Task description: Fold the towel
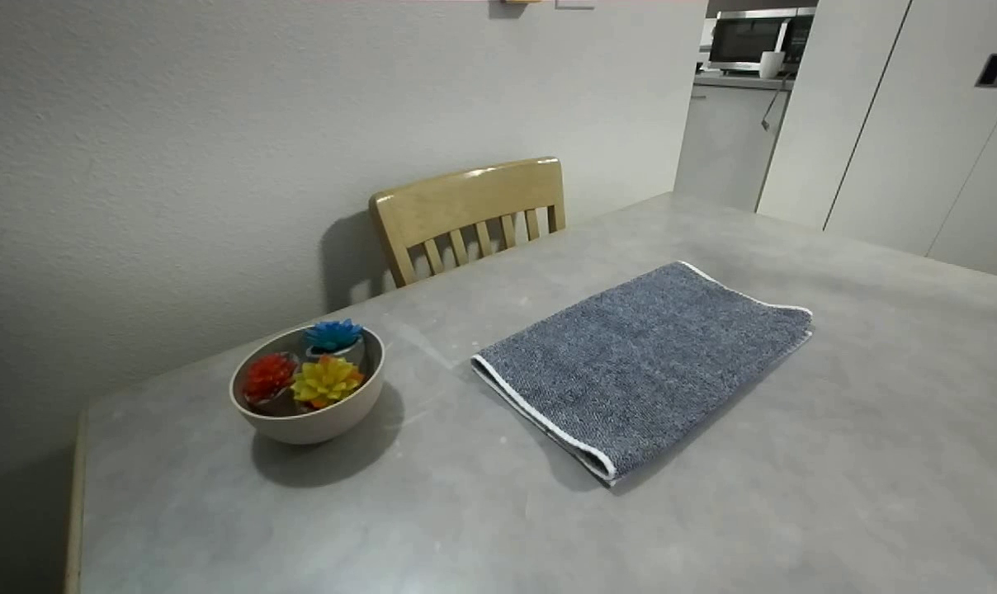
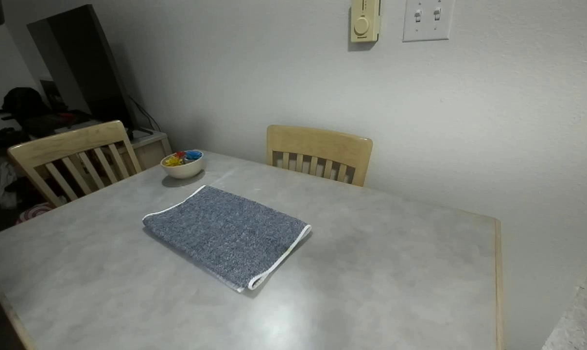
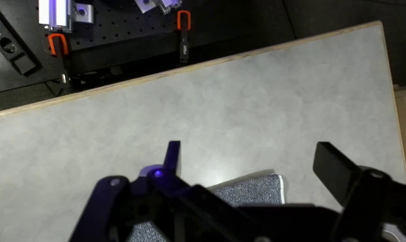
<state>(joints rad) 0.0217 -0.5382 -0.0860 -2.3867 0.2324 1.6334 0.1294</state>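
Observation:
The blue-grey towel (image 1: pixel 647 363) lies doubled over and flat on the grey table. It also shows in an exterior view (image 2: pixel 225 236). White edging runs along its two ends, where the stacked layers show slightly apart. No pale stripes show on the upper face. In the wrist view, one corner of the towel (image 3: pixel 253 190) shows behind the gripper, which hides most of the rest. My gripper (image 3: pixel 249 148) is wide open with nothing between its fingers. It is above the table and apart from the towel. It does not show in the exterior views.
A cream bowl (image 1: pixel 321 427) with red, yellow and blue flowers stands near the towel; it also shows in an exterior view (image 2: pixel 184 171). Chairs (image 1: pixel 470 194) (image 2: pixel 75 138) stand at the table edges. A black base plate with orange clamps (image 3: pixel 184 20) lies beyond the table's wooden edge (image 3: pixel 196 66).

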